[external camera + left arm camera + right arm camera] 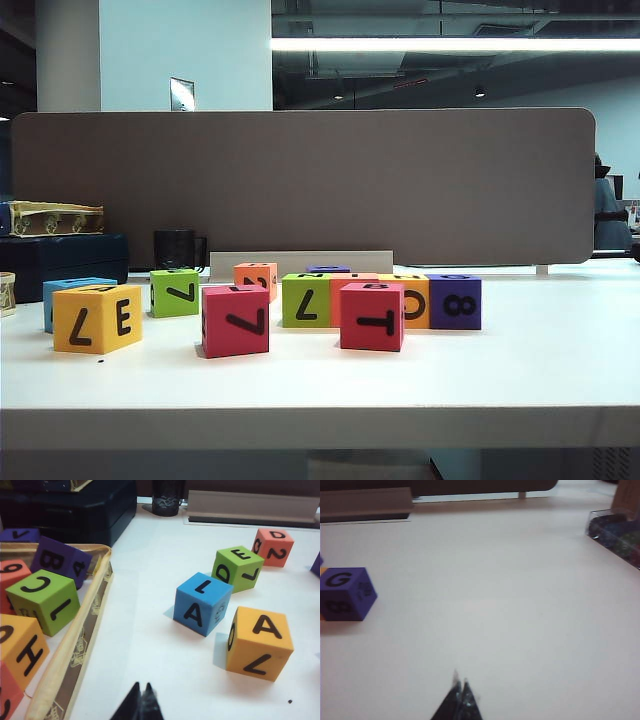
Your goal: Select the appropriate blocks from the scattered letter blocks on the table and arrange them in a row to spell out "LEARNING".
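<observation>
Several letter blocks stand on the white table (520, 360): a yellow one (97, 318) at the left, green (175, 292), red (235, 320), another red (372, 316) and purple (455, 301) further right. Neither gripper shows in the exterior view. In the left wrist view my left gripper (142, 686) is shut and empty over bare table, short of a blue block (202, 603) marked A and L and a yellow block (257, 642) marked A. My right gripper (460, 682) is also shut and empty, well away from a purple block (345, 592) marked G.
A shallow tray (75, 645) beside the left gripper holds more blocks, among them a green one (42, 600). A dark blue box (60, 255), a black mug (178, 248) and a grey-brown partition (300, 185) line the back. A clear container (617, 535) sits far right.
</observation>
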### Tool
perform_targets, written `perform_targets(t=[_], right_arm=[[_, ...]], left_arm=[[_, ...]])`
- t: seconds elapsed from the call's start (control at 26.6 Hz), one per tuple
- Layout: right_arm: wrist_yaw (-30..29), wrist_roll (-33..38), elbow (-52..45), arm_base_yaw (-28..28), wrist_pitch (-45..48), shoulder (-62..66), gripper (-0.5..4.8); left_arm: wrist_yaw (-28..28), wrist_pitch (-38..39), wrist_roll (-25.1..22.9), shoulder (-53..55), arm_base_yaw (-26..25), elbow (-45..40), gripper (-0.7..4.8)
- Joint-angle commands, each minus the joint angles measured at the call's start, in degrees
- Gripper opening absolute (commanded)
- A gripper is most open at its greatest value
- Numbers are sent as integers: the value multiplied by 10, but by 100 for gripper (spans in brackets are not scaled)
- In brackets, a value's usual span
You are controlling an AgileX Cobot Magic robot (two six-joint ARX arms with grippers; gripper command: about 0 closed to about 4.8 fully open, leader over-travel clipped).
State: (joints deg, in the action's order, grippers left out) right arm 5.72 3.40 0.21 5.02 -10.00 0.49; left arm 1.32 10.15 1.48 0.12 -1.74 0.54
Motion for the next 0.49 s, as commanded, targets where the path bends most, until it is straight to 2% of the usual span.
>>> perform_targets(t=[0.04, 0.15, 0.49], right_arm=[[-20, 0, -1, 0, 23, -7, -1], [-21, 0, -1, 0, 33, -7, -1], [-21, 0, -1, 1, 34, -7, -1]], left_arm=[[3, 5, 12, 0, 0, 0, -6], [2, 5, 38, 0, 0, 0, -6], [2, 5, 39, 0, 0, 0, -6]])
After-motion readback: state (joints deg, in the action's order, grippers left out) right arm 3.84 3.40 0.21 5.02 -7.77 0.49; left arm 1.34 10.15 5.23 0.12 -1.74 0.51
